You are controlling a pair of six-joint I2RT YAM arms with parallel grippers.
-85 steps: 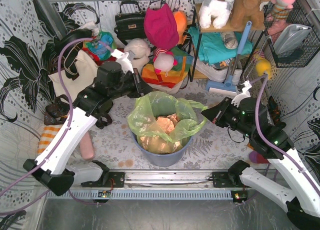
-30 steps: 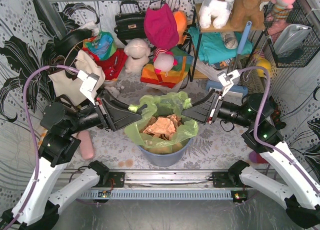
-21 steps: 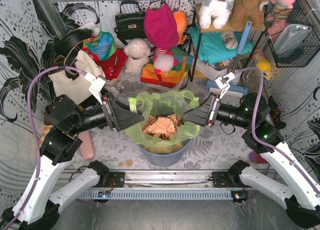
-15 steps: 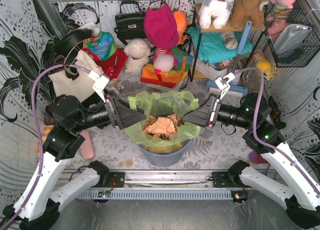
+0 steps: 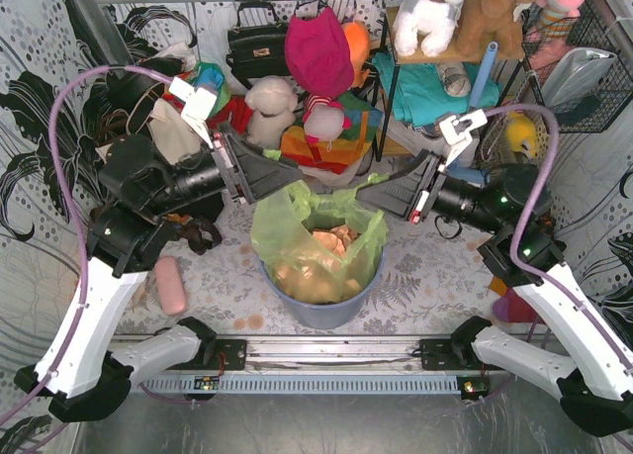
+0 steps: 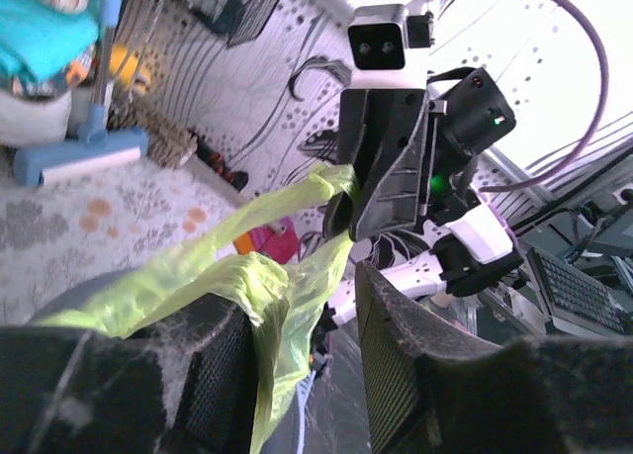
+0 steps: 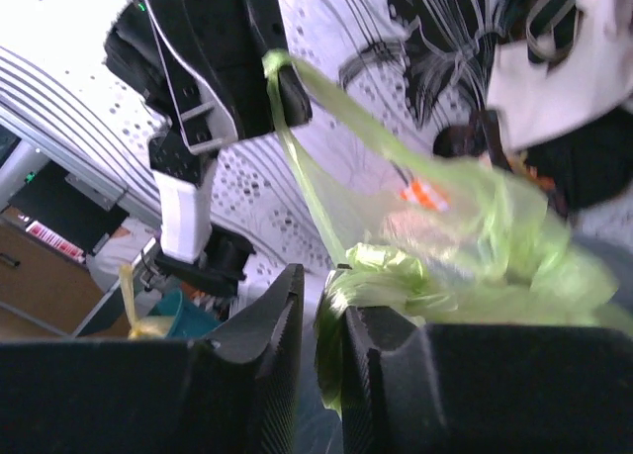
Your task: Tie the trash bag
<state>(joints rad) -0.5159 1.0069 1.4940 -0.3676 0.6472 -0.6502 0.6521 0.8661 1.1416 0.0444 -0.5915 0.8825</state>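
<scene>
now, left fingers [image 5: 265, 172] apart at one lip of the trash bag [image 5: 316, 238], right fingers [image 5: 401, 192] pinching the other

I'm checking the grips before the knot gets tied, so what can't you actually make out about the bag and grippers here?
- Right wrist view: the bag's bulk is blurred.
- Top view: the bin's inside, hidden by the bag and the crumpled paper.
</scene>
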